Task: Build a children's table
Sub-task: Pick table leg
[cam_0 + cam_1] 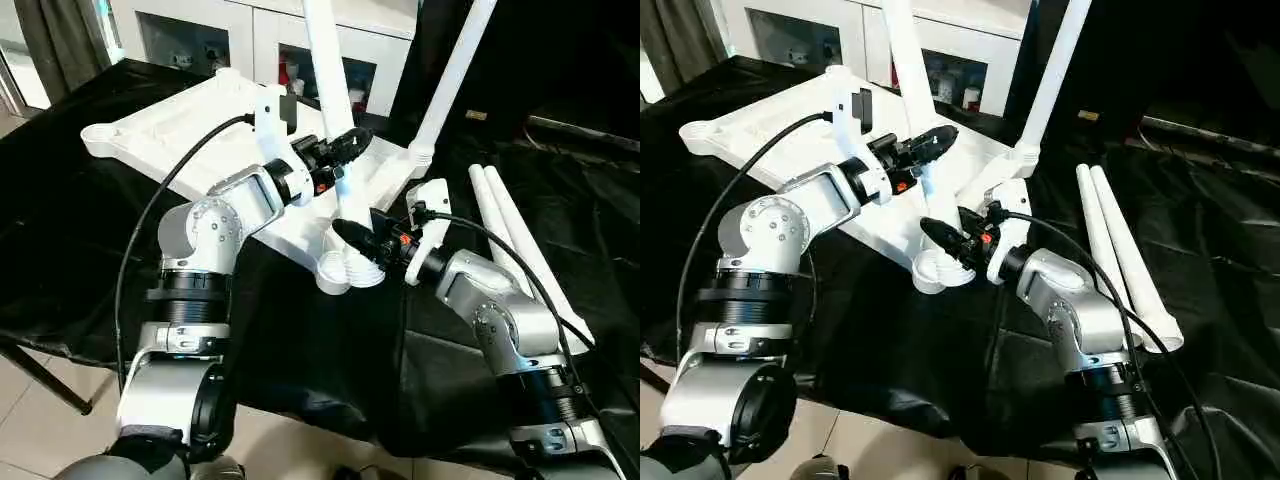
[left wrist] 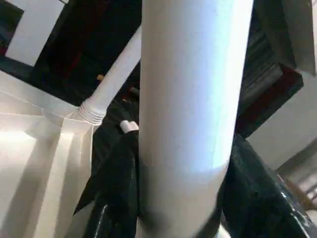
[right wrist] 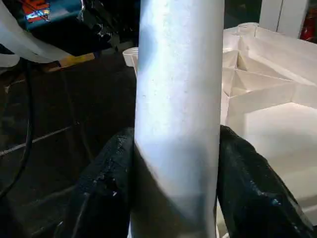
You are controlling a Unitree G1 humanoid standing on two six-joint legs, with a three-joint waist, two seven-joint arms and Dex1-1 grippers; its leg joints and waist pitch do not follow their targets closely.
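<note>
1. The white tabletop (image 1: pixel 180 140) lies underside up on the black-draped worktop (image 1: pixel 60 250).
2. A leg (image 1: pixel 330 70) is held just beside its near corner socket (image 1: pixel 350 270); another leg (image 1: pixel 455 70) stands in the corner behind.
3. The left hand (image 1: pixel 345 150) clamps the near leg higher up, and the right hand (image 1: pixel 360 240) clamps it just above the threaded end.
4. Two spare legs (image 1: pixel 520 240) lie side by side at the right.

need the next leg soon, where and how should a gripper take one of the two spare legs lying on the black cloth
Grip a spare leg mid-tube, coming from above with the fingers across it. The tube is round and plain there, lies flat on the black cloth, and touches its twin along one side, so start with the outer one.
</note>
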